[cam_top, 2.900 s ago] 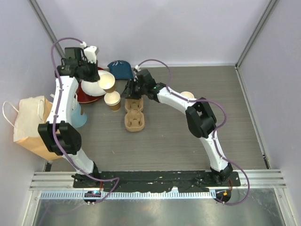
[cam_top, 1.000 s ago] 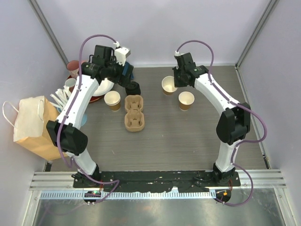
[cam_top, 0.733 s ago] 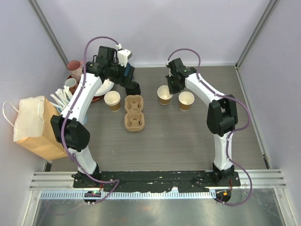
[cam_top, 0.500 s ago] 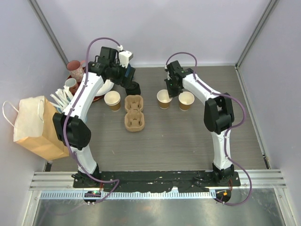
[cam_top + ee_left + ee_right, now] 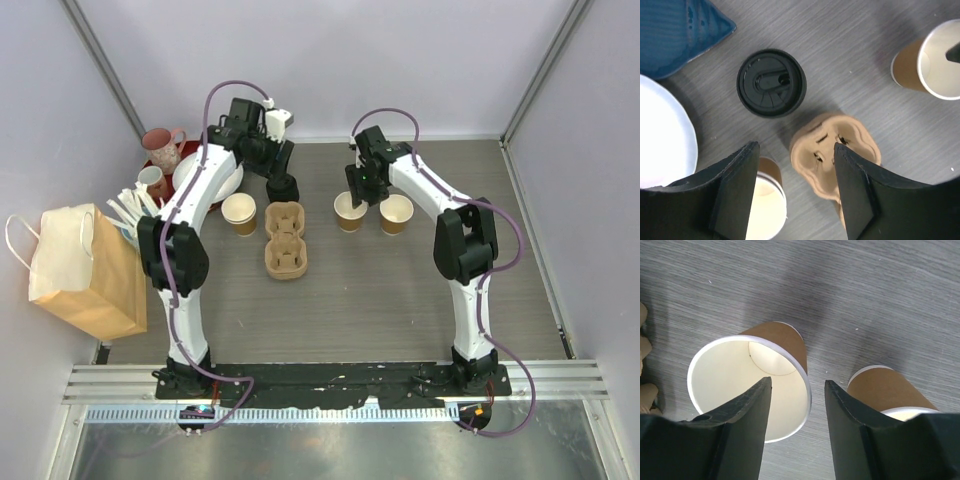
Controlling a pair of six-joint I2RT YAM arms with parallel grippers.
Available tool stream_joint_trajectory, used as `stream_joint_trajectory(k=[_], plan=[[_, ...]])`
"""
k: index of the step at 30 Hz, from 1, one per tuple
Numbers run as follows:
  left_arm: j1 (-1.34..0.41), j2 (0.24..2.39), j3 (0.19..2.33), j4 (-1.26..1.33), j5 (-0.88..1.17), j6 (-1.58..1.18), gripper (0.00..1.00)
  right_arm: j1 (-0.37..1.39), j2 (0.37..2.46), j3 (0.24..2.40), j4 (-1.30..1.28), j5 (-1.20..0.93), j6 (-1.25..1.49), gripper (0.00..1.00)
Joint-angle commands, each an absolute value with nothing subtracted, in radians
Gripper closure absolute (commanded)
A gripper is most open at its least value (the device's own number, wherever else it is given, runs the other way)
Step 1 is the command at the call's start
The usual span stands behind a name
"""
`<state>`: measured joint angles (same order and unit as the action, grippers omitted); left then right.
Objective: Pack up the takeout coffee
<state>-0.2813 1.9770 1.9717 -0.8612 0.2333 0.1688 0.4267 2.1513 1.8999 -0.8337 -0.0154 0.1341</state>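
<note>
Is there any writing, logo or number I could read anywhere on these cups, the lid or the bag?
None can be read. The open paper cups, the paper bag and the cup carrier look plain. Any raised marks on the black lid are too faint to read.

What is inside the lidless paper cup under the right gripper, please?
Nothing shows: the lidless cup's cream wall and round bottom are bare. A finger of the right gripper covers the near part of its inside.
</note>
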Motion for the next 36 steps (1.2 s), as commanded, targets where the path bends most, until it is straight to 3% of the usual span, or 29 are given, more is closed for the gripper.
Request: stream_joint_trajectory(k=[1,7,12,32,36], plan=[[-0.294,2.061,2.086,-0.813,0.250,0.189,0.37,0.433,2.066,1.968,-0.834,-0.040,0.126,0.46],[-0.317,2.230,2.265,-0.859,0.226,0.199,0.39,0.431,2.007,1.960,-0.833,-0.040,0.123,0.44],[-0.321,2.330,2.356,-0.893,0.189,0.193,0.47,0.428,1.956,1.910,-0.821,-0.012,0.123,0.44],[-0.321,2.402,2.350,-0.885,0.167,0.198,0.62,0.422,1.934,1.842,-0.810,0.026,0.112,0.44],[-0.319,2.405,2.349,-0.877,0.167,0.196,0.69,0.423,1.933,1.835,-0.808,0.029,0.107,0.44]])
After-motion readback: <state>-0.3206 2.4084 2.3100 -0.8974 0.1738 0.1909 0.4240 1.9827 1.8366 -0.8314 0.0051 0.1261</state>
